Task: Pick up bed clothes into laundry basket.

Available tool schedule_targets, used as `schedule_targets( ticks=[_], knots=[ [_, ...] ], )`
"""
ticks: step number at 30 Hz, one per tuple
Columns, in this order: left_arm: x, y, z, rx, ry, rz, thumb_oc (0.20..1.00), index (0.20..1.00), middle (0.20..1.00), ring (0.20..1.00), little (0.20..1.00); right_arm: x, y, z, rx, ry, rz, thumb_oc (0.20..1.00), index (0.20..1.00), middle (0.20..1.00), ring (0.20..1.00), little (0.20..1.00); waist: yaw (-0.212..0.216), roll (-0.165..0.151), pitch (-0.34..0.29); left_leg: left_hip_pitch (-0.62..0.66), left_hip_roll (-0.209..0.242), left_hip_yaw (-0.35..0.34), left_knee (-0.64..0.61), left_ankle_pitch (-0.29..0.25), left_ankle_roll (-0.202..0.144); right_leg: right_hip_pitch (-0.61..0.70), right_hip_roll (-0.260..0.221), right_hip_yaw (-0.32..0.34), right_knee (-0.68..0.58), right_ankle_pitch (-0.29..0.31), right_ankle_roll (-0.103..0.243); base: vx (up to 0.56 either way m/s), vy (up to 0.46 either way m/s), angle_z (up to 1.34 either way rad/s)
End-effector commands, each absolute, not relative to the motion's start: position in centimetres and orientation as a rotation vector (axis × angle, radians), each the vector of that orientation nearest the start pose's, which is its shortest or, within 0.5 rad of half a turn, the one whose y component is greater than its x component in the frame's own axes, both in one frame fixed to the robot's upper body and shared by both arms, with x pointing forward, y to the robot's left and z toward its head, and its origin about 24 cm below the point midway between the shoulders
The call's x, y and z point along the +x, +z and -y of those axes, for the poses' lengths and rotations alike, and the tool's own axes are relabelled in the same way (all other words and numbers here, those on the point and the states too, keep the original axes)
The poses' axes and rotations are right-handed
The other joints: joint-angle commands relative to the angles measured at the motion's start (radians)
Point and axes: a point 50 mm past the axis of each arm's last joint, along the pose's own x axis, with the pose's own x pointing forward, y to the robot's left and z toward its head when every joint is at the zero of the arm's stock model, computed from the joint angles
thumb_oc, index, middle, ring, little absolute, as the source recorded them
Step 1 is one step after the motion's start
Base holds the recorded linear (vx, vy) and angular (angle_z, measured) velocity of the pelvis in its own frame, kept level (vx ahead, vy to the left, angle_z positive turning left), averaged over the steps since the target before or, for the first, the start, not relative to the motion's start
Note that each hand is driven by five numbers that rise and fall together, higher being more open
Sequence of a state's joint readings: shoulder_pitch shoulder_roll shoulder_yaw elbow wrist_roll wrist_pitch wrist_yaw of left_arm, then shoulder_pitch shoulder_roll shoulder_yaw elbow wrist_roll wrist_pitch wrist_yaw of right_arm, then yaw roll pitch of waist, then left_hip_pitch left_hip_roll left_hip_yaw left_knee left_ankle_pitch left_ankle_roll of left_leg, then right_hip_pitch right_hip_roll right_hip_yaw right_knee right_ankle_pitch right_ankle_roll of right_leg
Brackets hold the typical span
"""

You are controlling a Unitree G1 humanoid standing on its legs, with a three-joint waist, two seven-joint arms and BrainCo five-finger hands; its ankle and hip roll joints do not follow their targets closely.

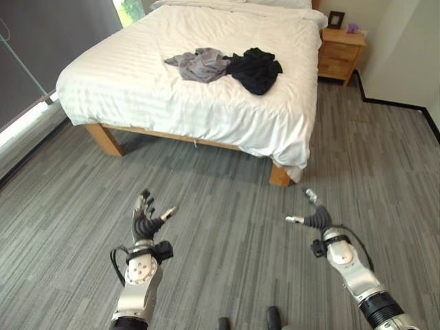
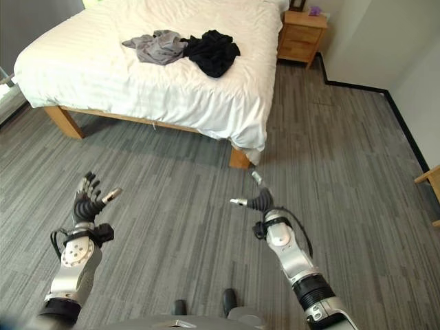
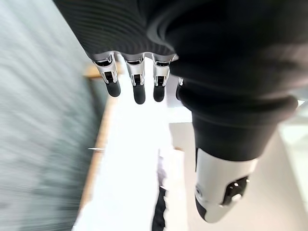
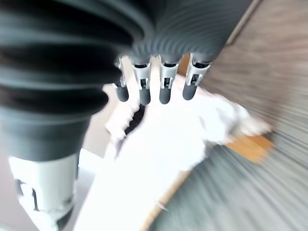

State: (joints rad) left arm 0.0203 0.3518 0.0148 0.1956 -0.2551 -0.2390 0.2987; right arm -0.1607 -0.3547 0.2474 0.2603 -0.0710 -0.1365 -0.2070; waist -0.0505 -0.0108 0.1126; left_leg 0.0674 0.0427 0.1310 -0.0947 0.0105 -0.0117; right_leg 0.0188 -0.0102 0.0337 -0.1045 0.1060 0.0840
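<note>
Bed point(image 1: 137, 82) w/ white striped cover on wooden legs, standing on grey plank-pattern floor point(image 1: 206, 206). Two garments lie on top of the bed toward its right half: grey clothing point(image 1: 198, 64), crumpled, and black clothing point(image 1: 255, 69), bunched, just right of the grey piece and touching it. Wooden nightstand point(image 1: 340, 51) sits beside the bed's far right corner, against the wall; a small dark frame point(image 1: 335, 19) and a small purple item point(image 1: 353, 28) stand on it.

Left hand point(image 1: 145, 221) is raised over the floor in the lower left, well apart from the bed; fingers straight and spread, thumb out to the side, holding nothing. Left wrist view: fingertips point(image 3: 139, 94) extended in a row, bed edge past them.

Right hand point(image 1: 315, 218) is raised over the floor in the lower right, near the bed's near-right leg point(image 1: 279, 176) but not touching; fingers relaxed and apart, thumb out, holding nothing. Right wrist view: fingertips point(image 4: 165, 94) straight, white bed beyond.
</note>
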Motion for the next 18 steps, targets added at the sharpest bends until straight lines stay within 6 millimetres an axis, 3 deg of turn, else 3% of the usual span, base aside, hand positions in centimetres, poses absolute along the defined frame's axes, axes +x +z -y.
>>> schedule_targets(
  ticks=[1,5,11,12,13,14,15,17,18],
  knots=[
    [24.6,5.0,-24.8,0.18,0.316,0.138,1.0,1.0,1.0,1.0,1.0,27.9,5.1,16.9,-0.383,0.041,0.143,1.0,1.0,1.0,1.0,1.0,-0.02,-0.022,-0.06,-0.042,-0.001,0.035,0.007,0.011,-0.03,0.008,-0.04,0.035,0.017,-0.098,0.026,0.01,0.0,-0.05],
    [25.0,5.0,-22.9,0.186,0.25,0.144,1.0,1.0,1.0,1.0,1.0,27.4,4.3,16.1,-0.345,0.059,0.117,1.0,1.0,1.0,1.0,1.0,-0.027,-0.023,-0.058,-0.042,-0.005,0.022,0.007,0.006,-0.028,0.012,-0.036,0.04,0.017,-0.104,0.021,0.02,-0.004,-0.02],
    [24.7,4.9,-23.0,0.169,0.248,0.129,1.0,1.0,1.0,1.0,1.0,27.1,4.1,16.0,-0.379,0.075,0.113,1.0,1.0,1.0,1.0,1.0,-0.022,-0.039,-0.018,-0.081,-0.025,-0.014,0.06,0.006,-0.02,0.005,-0.033,0.051,0.019,-0.107,0.01,-0.03,-0.036,0.06],
    [24.9,4.9,-22.8,0.162,0.235,0.128,1.0,1.0,1.0,1.0,1.0,27.0,4.4,16.0,-0.394,0.074,0.129,1.0,1.0,1.0,1.0,1.0,-0.008,-0.068,0.035,-0.19,-0.034,-0.02,0.239,-0.018,-0.047,0.001,-0.051,0.04,0.03,-0.109,-0.006,-0.15,-0.102,0.33],
    [25.0,5.2,-22.7,0.149,0.226,0.141,1.0,1.0,1.0,1.0,1.0,27.1,4.8,16.2,-0.397,0.067,0.143,1.0,1.0,1.0,1.0,1.0,0.004,-0.077,0.06,-0.279,-0.03,-0.036,0.377,0.014,-0.079,0.001,-0.056,0.024,0.03,-0.112,-0.016,-0.15,-0.103,0.56],
    [25.0,5.3,-22.6,0.15,0.224,0.142,1.0,1.0,1.0,1.0,1.0,27.1,4.8,16.2,-0.396,0.066,0.145,1.0,1.0,1.0,1.0,1.0,0.001,-0.074,0.059,-0.294,-0.026,-0.042,0.399,0.007,-0.081,-0.002,-0.052,0.02,0.03,-0.111,-0.017,-0.04,-0.075,0.69],
    [25.1,5.3,-22.6,0.125,0.233,0.149,1.0,1.0,1.0,1.0,1.0,27.4,5.0,16.9,-0.41,0.034,0.144,1.0,1.0,1.0,1.0,1.0,0.026,-0.081,0.086,-0.4,-0.024,-0.073,0.552,0.108,-0.147,0.015,-0.053,-0.001,0.021,-0.126,-0.03,0.06,-0.031,0.5],
    [25.2,5.3,-22.5,0.116,0.234,0.151,1.0,1.0,1.0,1.0,1.0,27.5,4.9,17.2,-0.411,0.018,0.141,1.0,1.0,1.0,1.0,1.0,0.029,-0.08,0.084,-0.439,-0.02,-0.08,0.556,0.099,-0.141,0.022,-0.048,-0.013,0.018,-0.135,-0.031,0.16,0.005,0.39],
    [25.1,5.0,-22.7,0.108,0.242,0.134,1.0,1.0,1.0,1.0,1.0,27.5,4.7,17.6,-0.414,-0.003,0.124,1.0,1.0,1.0,1.0,1.0,0.041,-0.084,0.074,-0.47,-0.017,-0.058,0.474,0.059,-0.103,0.037,-0.044,-0.019,0.017,-0.155,-0.026,0.3,0.078,0.32]
  ],
)
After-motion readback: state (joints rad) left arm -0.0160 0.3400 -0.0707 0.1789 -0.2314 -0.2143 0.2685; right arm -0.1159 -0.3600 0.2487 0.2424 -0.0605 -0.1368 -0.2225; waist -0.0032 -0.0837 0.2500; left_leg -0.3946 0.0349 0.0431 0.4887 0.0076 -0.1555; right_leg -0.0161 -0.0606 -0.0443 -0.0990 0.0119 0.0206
